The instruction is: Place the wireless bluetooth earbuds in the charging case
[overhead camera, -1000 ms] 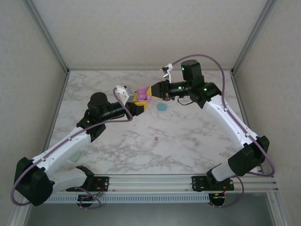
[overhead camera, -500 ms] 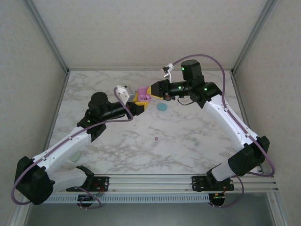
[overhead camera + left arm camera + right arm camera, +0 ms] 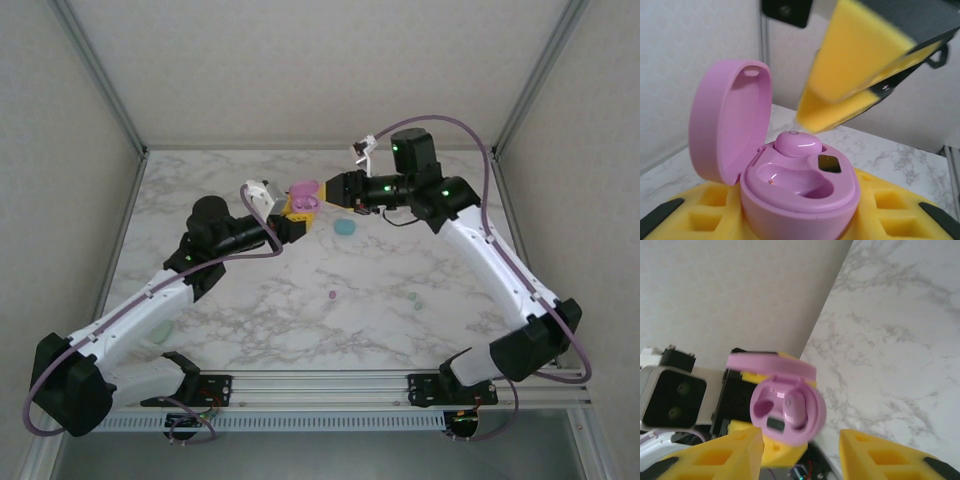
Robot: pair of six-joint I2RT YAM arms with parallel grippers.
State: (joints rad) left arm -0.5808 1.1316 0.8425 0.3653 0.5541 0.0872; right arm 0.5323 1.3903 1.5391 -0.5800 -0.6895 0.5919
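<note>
Earbuds (image 3: 331, 295) lie loose on the marble surface (image 3: 230, 320) in the top view, well apart from the pink charging case (image 3: 303, 198). The left pincer (image 3: 293, 212) clamps the case aloft, and the right pincer (image 3: 322, 193) hangs just beside it. From the left wrist, one glossy pink bud (image 3: 798, 143) sits in its socket; the neighbouring socket is empty and the lid is hinged up. From the right wrist, the right pincer's jaws stand apart, holding nothing. Likely best: draw straight back clear of the lid, keep the case level, then fetch the pink mate.
</note>
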